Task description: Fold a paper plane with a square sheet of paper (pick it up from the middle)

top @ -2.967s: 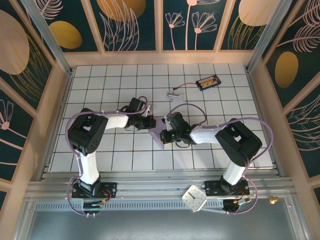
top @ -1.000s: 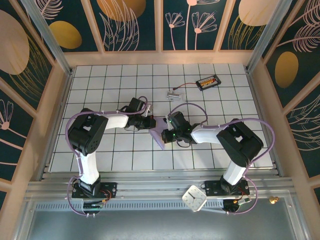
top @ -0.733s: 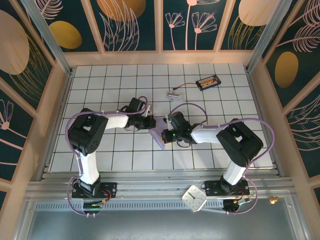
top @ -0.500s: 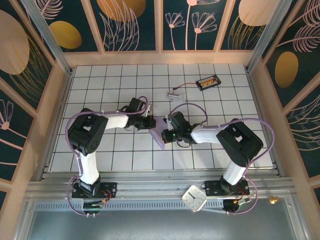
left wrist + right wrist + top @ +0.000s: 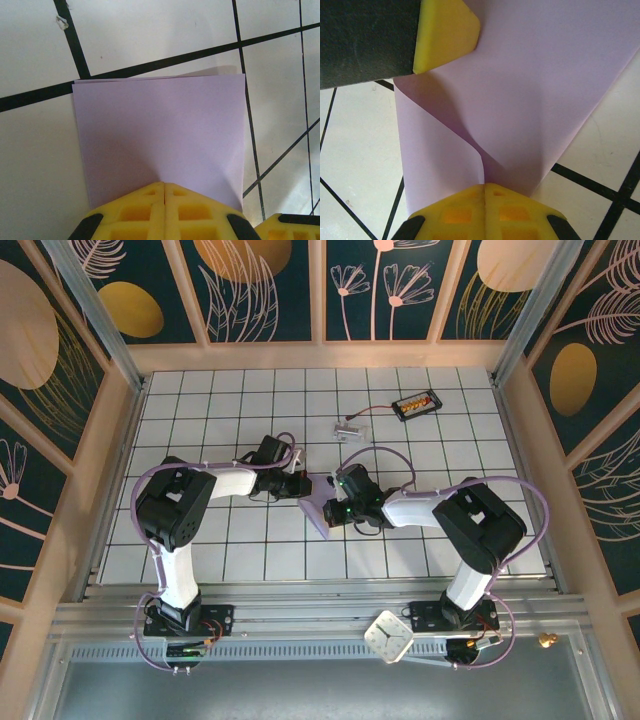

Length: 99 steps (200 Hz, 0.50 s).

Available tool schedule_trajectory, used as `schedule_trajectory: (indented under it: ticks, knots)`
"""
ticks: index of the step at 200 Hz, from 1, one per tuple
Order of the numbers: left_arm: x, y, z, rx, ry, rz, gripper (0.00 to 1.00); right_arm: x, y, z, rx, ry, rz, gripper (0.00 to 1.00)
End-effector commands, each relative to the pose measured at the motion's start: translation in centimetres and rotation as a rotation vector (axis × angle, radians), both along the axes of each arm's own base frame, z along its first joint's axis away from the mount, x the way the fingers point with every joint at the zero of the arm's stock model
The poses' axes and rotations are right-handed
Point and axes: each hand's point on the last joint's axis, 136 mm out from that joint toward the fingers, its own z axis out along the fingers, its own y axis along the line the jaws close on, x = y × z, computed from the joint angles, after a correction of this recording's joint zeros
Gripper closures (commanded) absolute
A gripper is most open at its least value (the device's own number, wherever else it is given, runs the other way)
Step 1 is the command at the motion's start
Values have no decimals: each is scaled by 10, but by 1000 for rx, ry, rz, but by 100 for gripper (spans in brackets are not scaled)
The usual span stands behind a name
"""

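Although the sheet of paper (image 5: 317,520) lies at the middle of the table (image 5: 200,400) with one flap curled over, it has no nose or wings yet, so most folds remain. The left claw (image 5: 303,485) pinches its 11 o'clock corner and the right claw (image 5: 336,506) its 5 o'clock corner. Hardly anything has shifted since earlier.
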Motion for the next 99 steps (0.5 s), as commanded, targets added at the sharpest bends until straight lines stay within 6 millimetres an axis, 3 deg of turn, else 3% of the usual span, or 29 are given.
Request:
schedule_trajectory:
  ticks: [1, 99]
  knots:
    - [-11, 5, -14, 46, 54, -15, 97, -2, -12, -11, -45, 3, -12, 98]
    - [3, 0, 2, 32, 21, -1, 86, -12, -25, -28, -103, 51, -27, 100]
